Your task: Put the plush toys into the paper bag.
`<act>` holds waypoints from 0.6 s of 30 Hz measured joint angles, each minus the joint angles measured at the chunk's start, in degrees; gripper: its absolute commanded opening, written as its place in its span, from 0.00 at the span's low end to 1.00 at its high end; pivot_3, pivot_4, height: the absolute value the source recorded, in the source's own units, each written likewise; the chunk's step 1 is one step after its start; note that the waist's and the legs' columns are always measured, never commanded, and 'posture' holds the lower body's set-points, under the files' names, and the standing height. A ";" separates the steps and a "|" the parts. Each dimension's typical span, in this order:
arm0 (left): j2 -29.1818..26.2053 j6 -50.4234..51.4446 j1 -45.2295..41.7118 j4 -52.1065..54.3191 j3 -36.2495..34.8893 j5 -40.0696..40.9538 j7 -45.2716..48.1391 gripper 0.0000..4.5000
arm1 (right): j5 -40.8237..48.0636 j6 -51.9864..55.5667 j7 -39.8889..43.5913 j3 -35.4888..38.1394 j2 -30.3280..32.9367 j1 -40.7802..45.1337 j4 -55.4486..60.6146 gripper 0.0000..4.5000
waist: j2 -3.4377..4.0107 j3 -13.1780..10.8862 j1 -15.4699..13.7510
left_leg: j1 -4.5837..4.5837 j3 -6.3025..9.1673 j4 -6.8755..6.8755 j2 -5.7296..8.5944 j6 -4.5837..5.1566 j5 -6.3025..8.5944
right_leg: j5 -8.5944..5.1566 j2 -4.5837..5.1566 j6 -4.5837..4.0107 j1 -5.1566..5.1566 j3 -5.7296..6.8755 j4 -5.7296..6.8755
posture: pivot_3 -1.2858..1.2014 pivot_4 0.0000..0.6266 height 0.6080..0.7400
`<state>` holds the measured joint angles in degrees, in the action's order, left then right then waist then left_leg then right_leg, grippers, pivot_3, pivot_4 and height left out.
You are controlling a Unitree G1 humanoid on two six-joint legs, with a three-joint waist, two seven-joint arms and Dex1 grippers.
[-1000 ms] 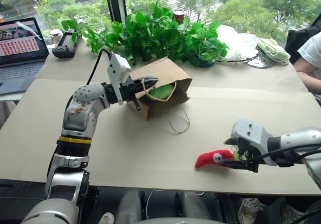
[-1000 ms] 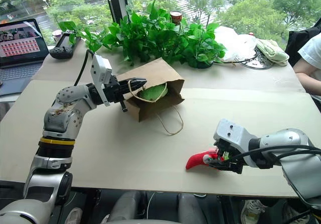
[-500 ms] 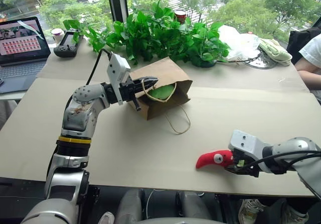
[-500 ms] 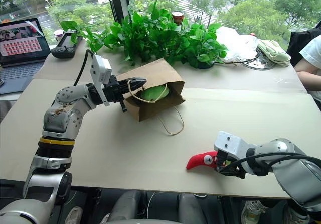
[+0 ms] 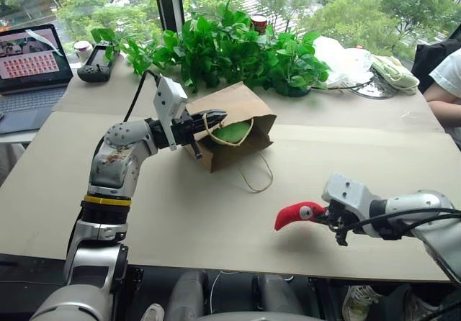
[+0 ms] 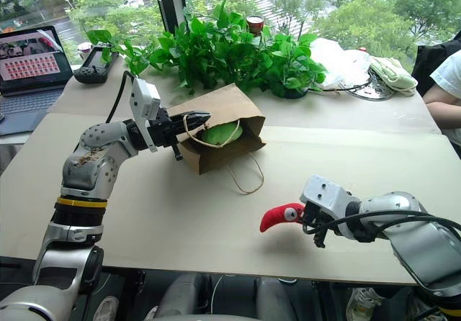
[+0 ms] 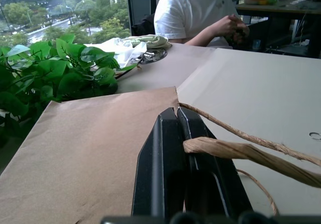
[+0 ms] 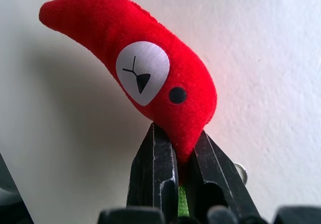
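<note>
Left eye view: left gripper (image 5: 214, 115) is pinching the paper bag (image 5: 234, 123) handle, holding its mouth open. Green toy (image 5: 232, 131) is already inside. Over on the right, right gripper (image 5: 325, 214) has the chili toy (image 5: 292, 214) clamped above the table (image 5: 180, 213), so one's left.
</note>
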<state>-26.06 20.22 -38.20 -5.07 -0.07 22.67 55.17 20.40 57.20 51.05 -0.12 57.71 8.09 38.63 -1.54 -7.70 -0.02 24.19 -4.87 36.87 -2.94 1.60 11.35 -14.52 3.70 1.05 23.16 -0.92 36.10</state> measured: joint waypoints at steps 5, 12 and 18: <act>0.23 0.07 -0.02 0.34 0.13 0.05 0.02 0.00 | 2.51 6.03 -8.00 -0.74 -11.36 16.54 -0.65 0.00 | 0.02 0.00 0.36 | -0.01 0.08 -0.01 -0.04 -0.03 -0.03 | 0.01 -0.17 -0.03 -0.02 -0.07 0.05 | 0.52 0.24 1.00; 0.32 0.40 -0.11 0.65 0.23 0.07 -0.04 0.00 | -4.12 10.81 -21.07 -14.56 -23.02 27.86 -11.58 0.00 | 0.05 -0.01 -0.01 | 0.19 -0.06 -0.01 0.00 -0.04 -0.03 | 0.01 -0.15 -0.04 0.08 -0.13 0.02 | 0.52 0.24 1.00; 0.32 1.27 -0.15 0.69 0.25 0.06 0.03 0.00 | -10.02 9.58 -26.26 -21.71 -29.37 34.67 -21.38 0.00 | 0.06 -0.01 0.16 | 0.18 -0.11 -0.02 -0.01 -0.04 -0.03 | 0.01 -0.19 -0.04 0.10 -0.13 0.07 | 0.52 0.24 1.00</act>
<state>-25.74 21.49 -38.35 -4.38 0.19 22.73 55.21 10.38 66.78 24.79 -21.83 28.35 42.76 17.25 -1.48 -7.71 0.14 24.38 -4.98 36.85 -2.95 1.56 11.32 -14.51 3.51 1.00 23.26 -1.05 36.17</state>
